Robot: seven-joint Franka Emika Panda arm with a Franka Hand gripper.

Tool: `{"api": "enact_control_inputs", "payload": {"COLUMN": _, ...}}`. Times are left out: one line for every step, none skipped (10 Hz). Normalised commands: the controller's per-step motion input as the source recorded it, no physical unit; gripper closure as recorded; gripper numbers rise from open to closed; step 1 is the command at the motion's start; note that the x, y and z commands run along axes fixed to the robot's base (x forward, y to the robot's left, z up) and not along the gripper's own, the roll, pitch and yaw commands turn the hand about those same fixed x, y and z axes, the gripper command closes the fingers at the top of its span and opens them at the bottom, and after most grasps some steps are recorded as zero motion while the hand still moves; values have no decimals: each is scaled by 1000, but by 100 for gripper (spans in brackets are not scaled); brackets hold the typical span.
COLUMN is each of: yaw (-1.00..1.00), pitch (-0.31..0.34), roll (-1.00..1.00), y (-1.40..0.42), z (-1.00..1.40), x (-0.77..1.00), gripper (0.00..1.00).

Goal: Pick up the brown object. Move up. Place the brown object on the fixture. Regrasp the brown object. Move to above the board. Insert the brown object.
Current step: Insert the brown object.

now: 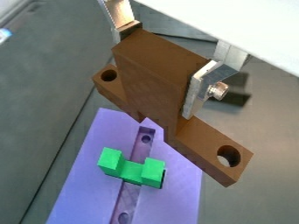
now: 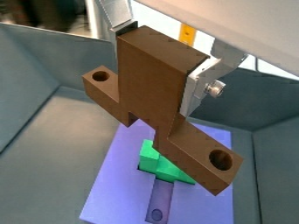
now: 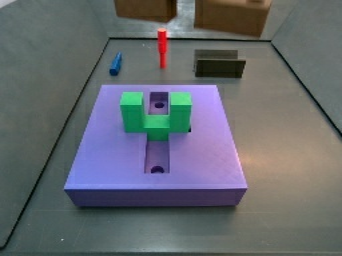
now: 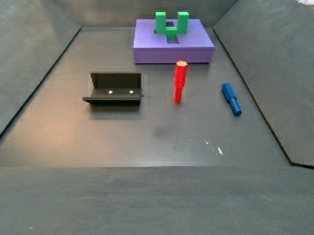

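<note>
My gripper [image 1: 160,66] [image 2: 162,61] is shut on the brown object [image 1: 152,83] [image 2: 152,83], with a silver finger on each side of its upright block. A cross bar with a round hole at each end runs under that block. The piece hangs in the air above the purple board [image 1: 93,192] [image 2: 117,184], over the slot and the green U-shaped block [image 1: 128,166] [image 2: 158,162]. In a side view only brown parts [image 3: 234,14] show at the top edge, above the board [image 3: 201,150]. The fixture [image 3: 218,64] [image 4: 114,89] stands empty on the floor.
A red peg [image 3: 163,45] [image 4: 179,83] stands upright on the floor beside the fixture. A blue peg [image 3: 116,65] [image 4: 229,98] lies flat nearby. Sloping grey walls enclose the floor.
</note>
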Motion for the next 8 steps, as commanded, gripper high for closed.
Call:
{"api": "enact_control_inputs", "payload": {"yaw": -771, "pitch": 323, "roll": -121, "y": 0, "z": -403, "x": 0, "gripper": 100}}
{"api": "enact_control_inputs", "payload": {"yaw": -686, "pitch": 353, "roll": -116, "y": 0, "z": -357, "x": 57, "gripper": 100}}
{"api": "enact_control_inputs", "payload": {"yaw": -754, "pitch": 351, "roll": -103, "y": 0, "z": -369, "x": 0, "gripper": 100}}
{"api": "enact_control_inputs", "payload": {"yaw": -731, "pitch": 246, "roll": -91, "y": -86, "z": -563, "x": 57, "gripper": 100}}
{"api": "enact_control_inputs", "payload": {"yaw": -529, "pitch": 100, "roll": -16, "y": -174, "z": -491, "x": 54, "gripper": 100}}
{"api": "enact_control_inputs", "payload": {"yaw": -577, "pitch": 29, "roll": -11, "y": -131, "z": -206, "x": 0, "gripper": 100}}
{"api": "enact_control_inputs", "payload": {"yaw": -574, "pitch": -99, "roll": -121, "y": -151, "z": 0, "x": -163, "gripper": 100}}
{"api": "enact_control_inputs", "payload": {"yaw": -577, "pitch": -159, "roll": -194, "y": -174, "z": 0, "x": -106, "gripper": 100}}
